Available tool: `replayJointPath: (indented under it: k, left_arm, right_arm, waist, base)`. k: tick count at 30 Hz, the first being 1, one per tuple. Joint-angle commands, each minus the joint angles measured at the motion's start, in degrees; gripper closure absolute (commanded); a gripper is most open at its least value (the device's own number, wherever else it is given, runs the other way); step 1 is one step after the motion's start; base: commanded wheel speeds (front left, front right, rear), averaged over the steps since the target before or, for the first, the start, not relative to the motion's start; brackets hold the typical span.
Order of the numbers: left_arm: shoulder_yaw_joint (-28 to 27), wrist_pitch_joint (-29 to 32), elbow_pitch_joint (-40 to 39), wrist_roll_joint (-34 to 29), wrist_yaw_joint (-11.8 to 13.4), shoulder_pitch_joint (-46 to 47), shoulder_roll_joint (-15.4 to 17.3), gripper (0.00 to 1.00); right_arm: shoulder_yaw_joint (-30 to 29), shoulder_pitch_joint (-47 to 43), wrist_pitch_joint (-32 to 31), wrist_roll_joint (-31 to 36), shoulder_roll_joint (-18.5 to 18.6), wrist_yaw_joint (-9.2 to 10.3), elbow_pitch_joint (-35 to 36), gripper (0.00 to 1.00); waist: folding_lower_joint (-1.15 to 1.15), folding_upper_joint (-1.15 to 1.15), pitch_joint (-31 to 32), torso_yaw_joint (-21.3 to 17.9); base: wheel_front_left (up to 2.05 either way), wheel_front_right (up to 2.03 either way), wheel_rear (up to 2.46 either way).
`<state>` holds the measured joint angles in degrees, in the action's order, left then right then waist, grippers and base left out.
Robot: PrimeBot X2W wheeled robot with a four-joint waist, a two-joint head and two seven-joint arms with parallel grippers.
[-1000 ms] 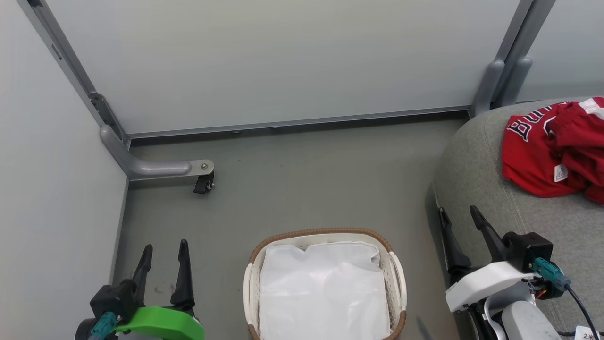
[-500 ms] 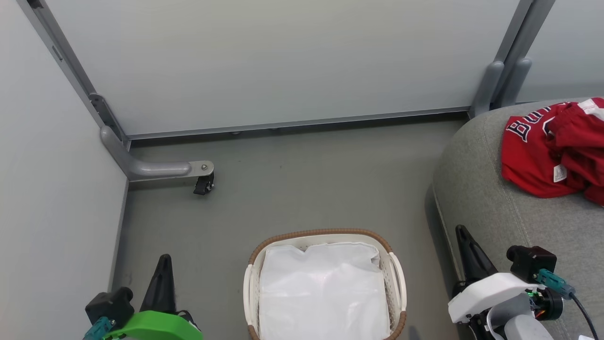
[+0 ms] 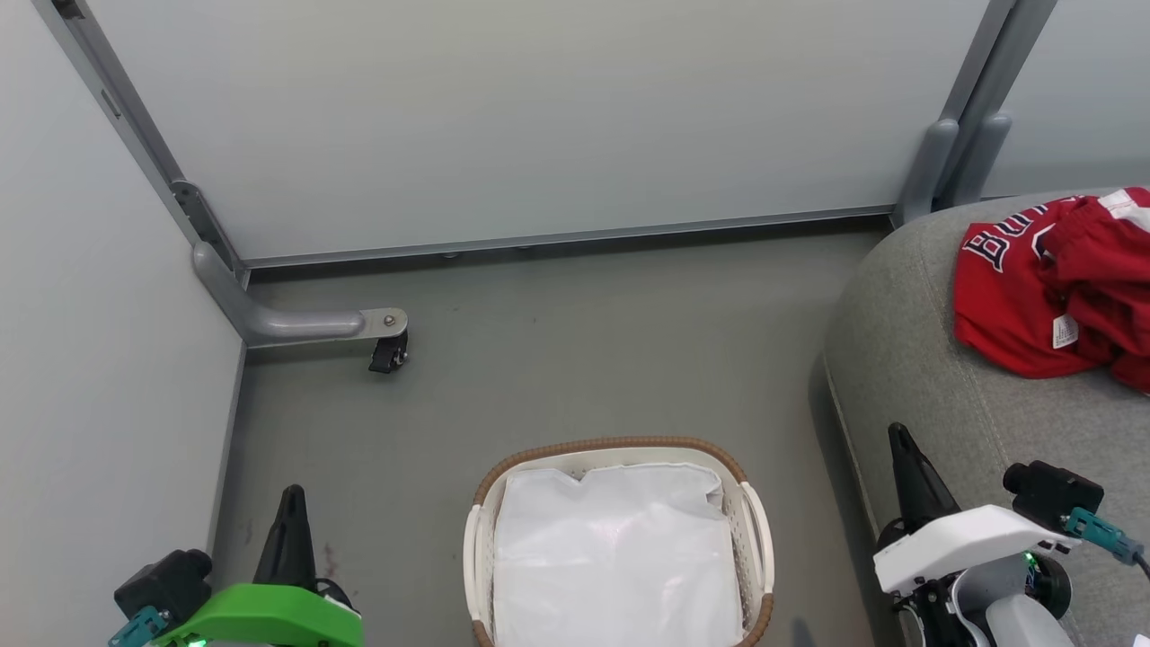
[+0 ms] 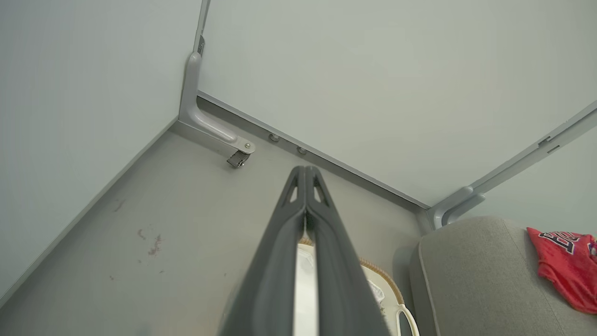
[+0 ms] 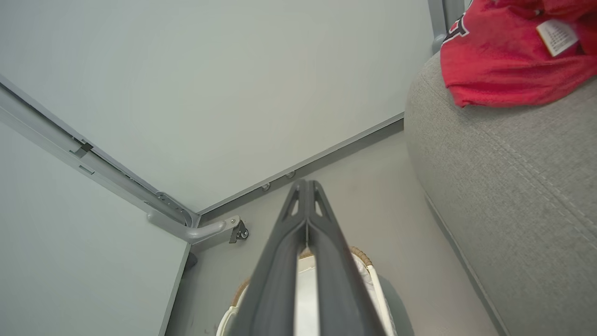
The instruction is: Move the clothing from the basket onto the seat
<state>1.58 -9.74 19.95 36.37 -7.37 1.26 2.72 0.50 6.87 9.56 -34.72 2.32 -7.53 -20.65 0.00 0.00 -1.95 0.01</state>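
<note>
The red clothing (image 3: 1051, 288) lies bunched on the grey seat (image 3: 907, 359) at the right, also seen as clothing (image 5: 508, 51) on the seat (image 5: 513, 186) and clothing (image 4: 566, 266) on the seat (image 4: 466, 284). The basket (image 3: 620, 447) stands on the floor at bottom centre, showing just its white liner (image 3: 615, 557). My left gripper (image 3: 292, 499) is shut with nothing in it, low at the left of the basket. My right gripper (image 3: 898, 436) is shut and empty, beside the seat's front edge. Both wrist views show fingertips pressed together, left gripper (image 4: 304, 170) and right gripper (image 5: 305, 183).
Pale partition walls close off the back and left. A grey metal bracket with a small black caster (image 3: 388, 352) sticks out from the left corner. A grey post (image 3: 952, 162) stands at the back right. Bare grey floor (image 3: 575, 359) lies between the basket and the wall.
Both grippers went from open to shut with nothing in them. Both have drawn down toward the bottom of the head view; the right one also shifted right.
</note>
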Motion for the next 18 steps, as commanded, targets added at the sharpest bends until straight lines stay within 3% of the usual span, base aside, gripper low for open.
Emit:
replayJointPath:
  k: [1,18]
  left_arm:
    - [-0.56,0.46,-1.19,2.27,-0.04,1.57,0.26,1.0]
    - [-2.31,4.16,-2.39,15.1,-0.07,2.55,0.34,1.0]
  right_arm:
    - [-0.44,0.46,-0.53,-2.31,0.26,0.01,1.2,1.0]
    - [-2.02,0.2,-4.23,-15.48,0.37,0.02,2.58,1.0]
  waist:
    - [0.0,0.0,0.03,0.0]
    - [0.0,0.0,0.31,0.0]
  base:
    - [0.0,0.0,0.0]
    - [0.0,0.0,0.0]
